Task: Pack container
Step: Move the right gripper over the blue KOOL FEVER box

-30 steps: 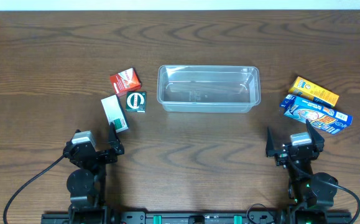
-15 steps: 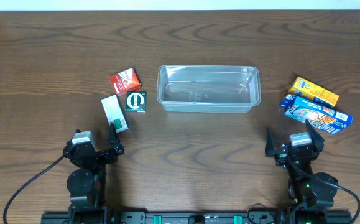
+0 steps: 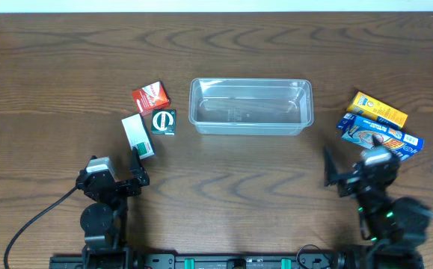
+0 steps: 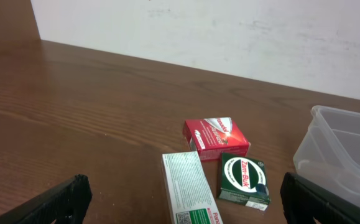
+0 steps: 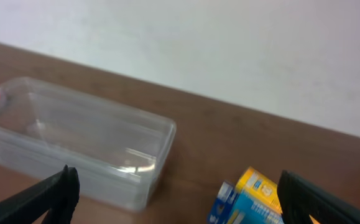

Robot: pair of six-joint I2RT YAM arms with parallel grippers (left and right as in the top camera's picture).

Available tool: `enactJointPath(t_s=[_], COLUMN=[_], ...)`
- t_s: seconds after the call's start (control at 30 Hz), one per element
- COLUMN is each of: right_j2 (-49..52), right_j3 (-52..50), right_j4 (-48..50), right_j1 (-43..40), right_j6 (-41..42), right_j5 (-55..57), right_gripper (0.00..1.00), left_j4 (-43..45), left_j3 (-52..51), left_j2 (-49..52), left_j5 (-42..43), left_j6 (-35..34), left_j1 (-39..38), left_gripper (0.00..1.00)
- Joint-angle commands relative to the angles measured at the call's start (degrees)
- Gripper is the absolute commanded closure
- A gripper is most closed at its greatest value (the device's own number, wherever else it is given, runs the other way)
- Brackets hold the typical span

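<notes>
Starting point of the pack: the container [image 3: 250,105] sits at mid-worktop [image 3: 231,194], long side running left to right, with nothing inside it.

Left group, near its left end: red box [image 3: 150,96], green box [image 3: 163,121], white box [image 3: 137,136]. All lie flat and close together.

Right group, apart from its right end: yellow box [image 3: 378,109] touching blue box [image 3: 381,134]. Which one overlaps the other cannot be told.

Left hand [image 3: 114,179]: jaws fully apart, holding nothing, raised at the near edge, with the white box just ahead.

Right hand [image 3: 357,166]: also wide open and empty. This arm is blurred in the overhead view, and the blue box is just ahead of it.

Step, as judged: first pick, not yet made, since no box is packed.

Next move probably calls for:
- a forward reach to the nearest box;
- a wrist turn, since the right group's boxes lie angled, so the jaws span the narrow side;
- a close and a lift high enough to clear the rim.
</notes>
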Motion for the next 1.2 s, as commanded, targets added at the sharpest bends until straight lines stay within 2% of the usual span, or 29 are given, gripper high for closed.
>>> enactJointPath(t_s=[0.0,0.2,0.3,0.4,0.6,0.73,0.83,0.93,1.17], right_j2=[10.51,35.89,46.03,53.05,63.56,66.4,66.42,66.29,66.31], right_j3=[13.07,40.06,49.27,52.92,52.81,52.81,52.81,52.81,52.74], right_j4=[-5.62,-27.41,-32.94,-37.05,-37.29,-40.11,-44.63,-47.41,-50.34], right_j1=[0.09,0.11,0.11,0.17,0.04,-0.68,-1.51,-2.23,-3.76], right_j6=[2.91,3.26,5.25,6.16,11.32,27.1,42.66,50.97,65.29], right_j5=[0.46,0.46,-3.02,-11.58,-10.78,3.08,17.84,24.63,32.02], right_gripper=[0.01,0.01,0.01,0.01,0.01,0.01,0.01,0.01,0.01], left_j4=[-2.14,-2.14,-2.14,-2.14,-2.14,-2.14,-2.14,-2.12,-2.14], left_j3=[-1.11,-1.11,-1.11,-1.11,-1.11,-1.11,-1.11,-1.11,-1.11], left_j2=[-0.02,-0.02,-0.02,-0.02,-0.02,-0.02,-0.02,-0.02,-0.02], left_j5=[-2.1,-2.1,-2.1,-2.1,-2.1,-2.1,-2.1,-2.1,-2.1], left_j6=[0.92,0.92,0.94,0.92,0.92,0.92,0.92,0.92,0.92], left_j1=[0.2,0.2,0.2,0.2,0.2,0.2,0.2,0.2,0.2], left_gripper=[0.02,0.02,0.02,0.02,0.02,0.02,0.02,0.02,0.02])
